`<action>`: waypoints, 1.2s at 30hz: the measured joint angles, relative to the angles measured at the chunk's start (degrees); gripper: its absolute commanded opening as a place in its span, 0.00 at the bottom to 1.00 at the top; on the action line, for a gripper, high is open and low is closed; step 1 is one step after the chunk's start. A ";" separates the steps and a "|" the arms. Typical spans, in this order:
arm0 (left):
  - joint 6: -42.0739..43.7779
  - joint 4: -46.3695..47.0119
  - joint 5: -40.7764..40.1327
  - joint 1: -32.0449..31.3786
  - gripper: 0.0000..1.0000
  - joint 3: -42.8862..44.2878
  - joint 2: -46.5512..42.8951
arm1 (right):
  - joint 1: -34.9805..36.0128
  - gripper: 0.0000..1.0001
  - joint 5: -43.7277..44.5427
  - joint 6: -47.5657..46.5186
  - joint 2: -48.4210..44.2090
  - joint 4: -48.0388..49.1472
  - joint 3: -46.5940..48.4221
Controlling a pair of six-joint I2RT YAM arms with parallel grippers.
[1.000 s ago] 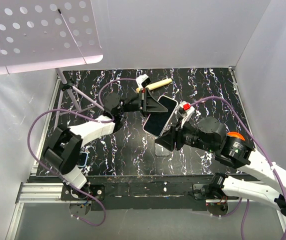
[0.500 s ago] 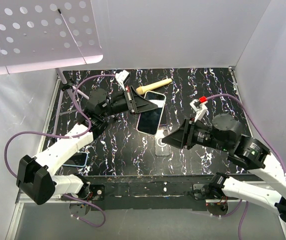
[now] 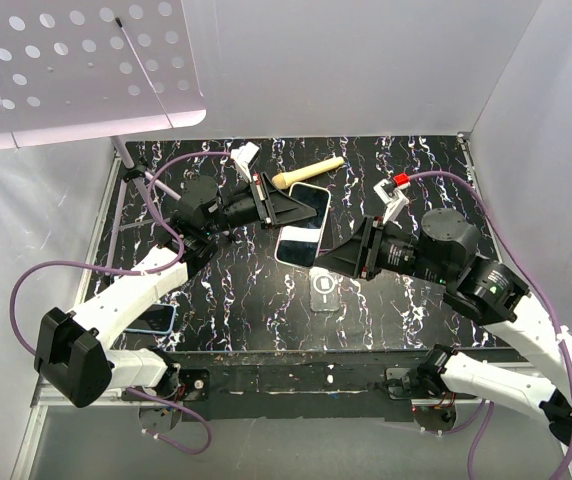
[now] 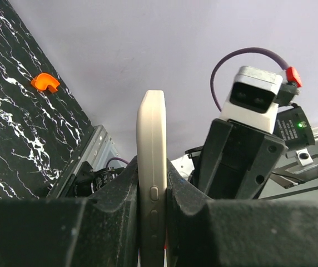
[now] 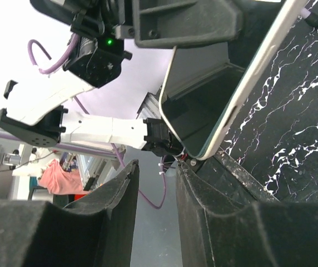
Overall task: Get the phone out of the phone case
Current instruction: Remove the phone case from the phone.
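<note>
The phone (image 3: pixel 299 243) hangs above the table, dark screen up, with a cream rim. My left gripper (image 3: pixel 304 212) is shut on its far half. In the left wrist view the phone's cream side (image 4: pixel 150 128) with its buttons stands pinched between the two pads. A clear phone case (image 3: pixel 323 291) with a ring on it lies flat on the table just below. My right gripper (image 3: pixel 320 263) is open at the phone's near edge. In the right wrist view the phone's corner (image 5: pixel 214 128) sits just past the right fingertip (image 5: pixel 188 169), not inside the gap.
A long yellow thing lies at the back. A blue phone (image 3: pixel 157 318) rests by the left arm's base. A stand (image 3: pixel 142 190) carries a perforated white plate (image 3: pixel 76 65) at the back left. A small orange piece (image 4: pixel 44 83) lies on the table.
The left arm swung the phone left and back, away from the right gripper. The right gripper pulled back, then came forward again to the phone's near edge.
</note>
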 measured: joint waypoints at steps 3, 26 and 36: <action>-0.68 0.22 -0.02 0.00 0.00 0.00 0.00 | -2.10 0.39 -1.27 0.83 0.57 0.94 -0.68; -3.32 3.65 0.02 0.44 0.00 -0.42 0.94 | -4.50 0.39 -6.40 4.04 2.38 7.06 -5.60; -10.27 13.09 -1.86 1.09 0.00 -6.19 1.90 | -7.30 0.39 -7.56 7.69 2.40 12.17 -9.97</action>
